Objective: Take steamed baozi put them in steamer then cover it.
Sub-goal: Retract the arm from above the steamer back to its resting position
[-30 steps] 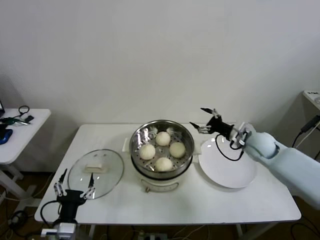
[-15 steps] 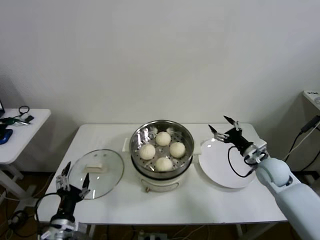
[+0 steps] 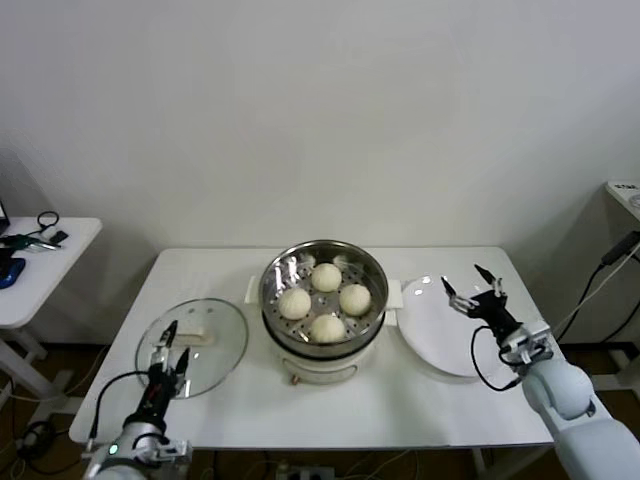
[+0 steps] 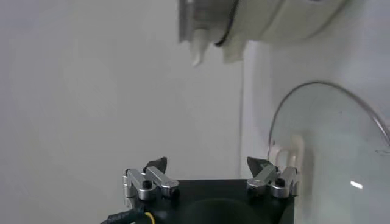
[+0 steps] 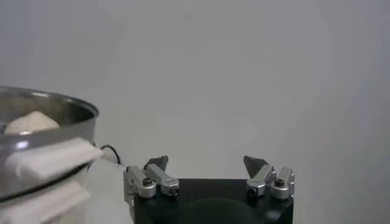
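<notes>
All four steamed baozi sit on the perforated tray inside the steamer, which stands at the middle of the worktop, so the loading half of the task looks finished. What has changed over the last second is on both sides at once. The right hand, which a second ago hovered near the steamer's right rim, has pulled back toward the worktop's right edge and now hangs above the bare white plate, fingers spread and holding nothing. In the right wrist view the steamer's rim and one bun show off to the side, well apart from the released fingertips.

Meanwhile the left hand has come down from above the front-left corner and now reaches over the near rim of the cover, which lies flat on the worktop's left side, beside the steamer. Its fingers are also spread and empty; the left wrist view shows the cover's cream handle just ahead of one fingertip, not yet touched.

I judge this to be the handover to the covering step: the right arm is clearing out, and the left must close on the handle, lift the cover and carry it across to the steamer.
</notes>
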Robot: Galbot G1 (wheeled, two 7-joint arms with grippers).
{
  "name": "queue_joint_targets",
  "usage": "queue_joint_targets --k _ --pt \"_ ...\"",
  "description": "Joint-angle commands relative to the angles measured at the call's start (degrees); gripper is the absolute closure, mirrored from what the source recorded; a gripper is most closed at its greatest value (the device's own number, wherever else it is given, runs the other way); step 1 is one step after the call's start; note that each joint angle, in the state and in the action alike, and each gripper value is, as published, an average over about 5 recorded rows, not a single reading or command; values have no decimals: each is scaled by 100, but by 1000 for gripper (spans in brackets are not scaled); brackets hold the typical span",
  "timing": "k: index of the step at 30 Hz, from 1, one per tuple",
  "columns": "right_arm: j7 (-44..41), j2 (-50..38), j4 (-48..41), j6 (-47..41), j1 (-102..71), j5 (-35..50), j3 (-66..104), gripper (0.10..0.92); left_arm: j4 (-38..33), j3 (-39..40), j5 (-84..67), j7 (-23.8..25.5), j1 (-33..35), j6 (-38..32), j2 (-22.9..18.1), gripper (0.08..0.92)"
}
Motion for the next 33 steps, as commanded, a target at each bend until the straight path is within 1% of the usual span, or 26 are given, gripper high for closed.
queue_joint_targets --k 1,6,10,15,20,26,33 --pt "21 289 18 -17 -449 -479 425 203 1468 305 773 -53 -1043 -201 219 177" --pt "8 356 40 -7 -496 -512 443 203 1877 239 681 -19 -1549 -165 150 177" --pt "8 396 34 8 -501 -558 438 203 2159 245 700 -2 -1798 -157 156 177" --pt "7 426 29 26 -509 -619 457 203 2372 262 697 9 -1865 -162 141 177" --pt "1 468 22 45 -514 -642 479 203 2436 278 683 -10 -1905 -154 134 177" --pt "-40 542 13 101 -580 -743 493 203 2543 344 640 -161 -2070 -87 115 177" --pt "-89 595 -8 148 -637 -806 558 203 2765 353 605 -168 -2302 -84 21 177"
